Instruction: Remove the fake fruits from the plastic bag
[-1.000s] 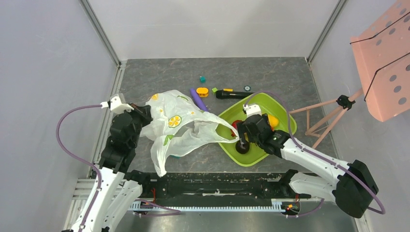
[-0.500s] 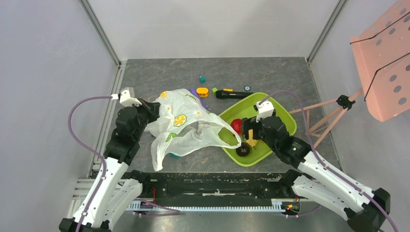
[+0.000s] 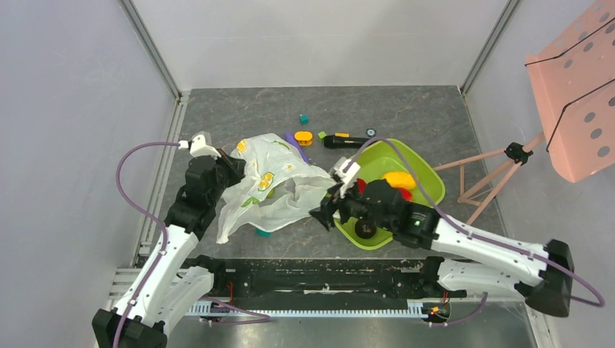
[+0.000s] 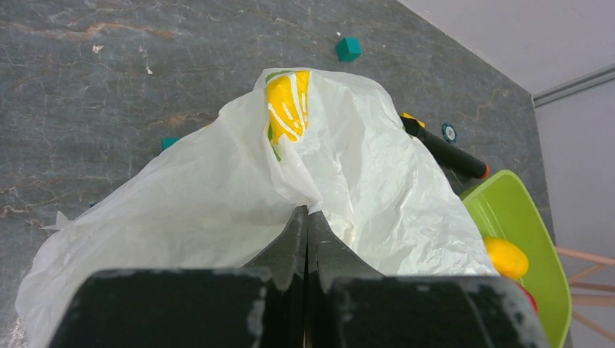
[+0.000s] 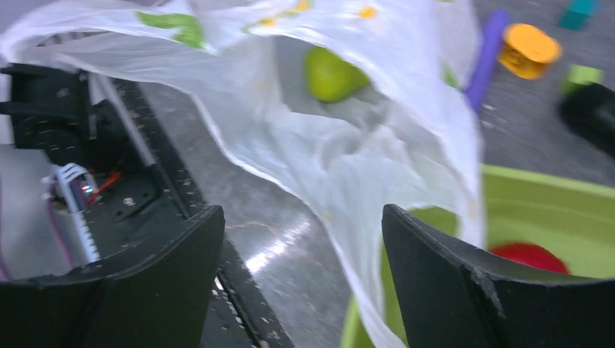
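The plastic bag (image 3: 274,187) lies crumpled left of centre, its mouth facing right. My left gripper (image 3: 236,171) is shut on a fold at its left end; in the left wrist view the jaws (image 4: 307,212) pinch the white film (image 4: 362,167). My right gripper (image 3: 324,213) is open and empty at the bag's mouth (image 5: 301,217). A green apple (image 5: 330,72) shows inside the bag. A yellow pear (image 3: 399,179), red fruits (image 3: 358,185) and a dark ball (image 3: 365,230) lie in the lime-green tray (image 3: 424,168). One red fruit (image 5: 528,255) also shows in the right wrist view.
A purple cylinder (image 3: 299,141), an orange block (image 3: 304,136), a teal block (image 3: 304,118) and a black marker-like object (image 3: 348,141) lie behind the bag. A pink stand (image 3: 508,156) is at the right. The black front rail (image 3: 319,272) runs below the bag.
My right gripper has left the yellow pear in the tray and swung left to the bag's mouth. My left gripper has shifted right with the bag, which has sagged lower.
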Robot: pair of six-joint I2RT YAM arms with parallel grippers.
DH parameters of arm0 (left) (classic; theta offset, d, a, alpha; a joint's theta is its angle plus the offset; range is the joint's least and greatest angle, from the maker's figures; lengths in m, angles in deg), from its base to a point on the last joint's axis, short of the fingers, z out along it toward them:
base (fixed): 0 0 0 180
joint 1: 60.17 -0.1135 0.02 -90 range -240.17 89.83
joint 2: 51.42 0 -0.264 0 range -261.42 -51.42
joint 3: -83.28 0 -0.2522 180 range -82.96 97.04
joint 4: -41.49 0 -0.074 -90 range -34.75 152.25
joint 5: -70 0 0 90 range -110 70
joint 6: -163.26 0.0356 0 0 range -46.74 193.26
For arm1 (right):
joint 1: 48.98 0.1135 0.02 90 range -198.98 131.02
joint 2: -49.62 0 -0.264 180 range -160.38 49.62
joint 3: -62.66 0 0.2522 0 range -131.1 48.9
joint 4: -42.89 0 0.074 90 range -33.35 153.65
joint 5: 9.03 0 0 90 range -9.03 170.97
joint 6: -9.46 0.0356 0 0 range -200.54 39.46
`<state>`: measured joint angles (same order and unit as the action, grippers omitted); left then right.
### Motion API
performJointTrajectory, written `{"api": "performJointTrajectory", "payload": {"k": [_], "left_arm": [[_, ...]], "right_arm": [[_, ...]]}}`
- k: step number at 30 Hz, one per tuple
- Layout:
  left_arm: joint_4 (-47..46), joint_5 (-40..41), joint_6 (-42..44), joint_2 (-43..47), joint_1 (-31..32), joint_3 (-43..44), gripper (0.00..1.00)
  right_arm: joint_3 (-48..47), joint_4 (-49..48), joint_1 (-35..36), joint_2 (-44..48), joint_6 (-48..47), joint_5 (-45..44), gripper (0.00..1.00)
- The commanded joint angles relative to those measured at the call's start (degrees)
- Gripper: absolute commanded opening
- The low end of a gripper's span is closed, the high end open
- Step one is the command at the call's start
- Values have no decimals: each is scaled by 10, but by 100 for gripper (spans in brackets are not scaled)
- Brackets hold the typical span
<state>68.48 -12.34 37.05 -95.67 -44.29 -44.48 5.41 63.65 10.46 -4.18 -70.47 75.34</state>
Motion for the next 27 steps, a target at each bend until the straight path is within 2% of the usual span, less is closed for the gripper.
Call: {"api": "performJointTrajectory", "payload": {"k": [1, 3, 7, 18, 27], "left_arm": [[-5, 23, -25, -2, 0, -5, 2], [-2, 26, -26, -6, 0, -2, 2], [24, 43, -20, -33, 0, 22, 2], [36, 106, -26, -115, -3, 58, 5], [25, 126, -32, -160, -10, 59, 5]], "right_arm": [[-36, -114, 44, -82, 0, 25, 79], [-45, -144, 50, -128, 4, 26, 75], [-74, -197, 50, -210, 3, 23, 75], [-216, -233, 45, -439, -58, -24, 86], [-252, -270, -5, -537, -58, 8, 98]]}}
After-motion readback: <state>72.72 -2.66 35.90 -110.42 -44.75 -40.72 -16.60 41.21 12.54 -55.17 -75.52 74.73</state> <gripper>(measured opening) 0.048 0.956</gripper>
